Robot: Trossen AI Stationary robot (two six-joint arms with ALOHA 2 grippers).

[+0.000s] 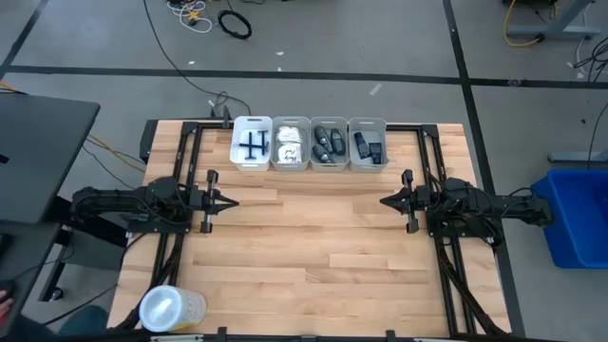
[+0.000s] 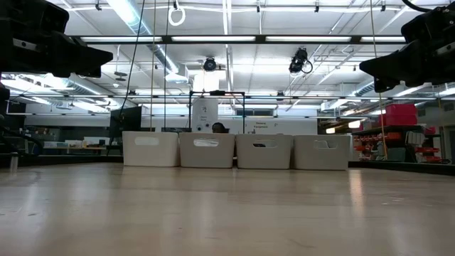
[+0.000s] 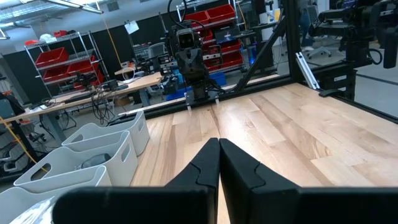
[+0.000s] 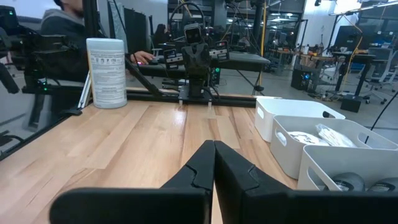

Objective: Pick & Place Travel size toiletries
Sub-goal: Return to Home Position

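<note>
1. The dark blue razors (image 1: pixel 252 146) lie in the white bin (image 1: pixel 253 120), the leftmost of four bins in a row at the far edge of the tabletop (image 1: pixel 313 247). From above, their long strokes run near to far, with a cross stroke running left to right.
2. The white packets (image 1: pixel 290 148) sit crumpled in the gray bin (image 1: pixel 291 120) just to the right, and no long axis can be made out.
3. The dark oblong containers (image 1: pixel 329 144) lie in the third bin (image 1: pixel 330 120) and the rightmost bin (image 1: pixel 368 121). Their long axes run roughly near to far, and some are slightly tilted.
4. The left gripper (image 1: pixel 233 201) hangs over the left side of the tabletop and points right. Its fingers (image 3: pixel 205 165) are clenched tip to tip on nothing.
5. The right gripper (image 1: pixel 383 201) mirrors it on the right side and points left. Its fingers (image 4: pixel 199 168) are likewise pressed together and empty. Both grippers are well apart from the bins.
6. The low view shows only the bins' outer walls, not their contents. The right wrist view looks into two of the bins and shows the packets and the dark containers.
7. The round lidded tub (image 1: pixel 171 309) stands at the near left corner. Only the right wrist view shows its printed label, and the writing there is too small to read. That view also shows a person seated beyond the tabletop.
</note>
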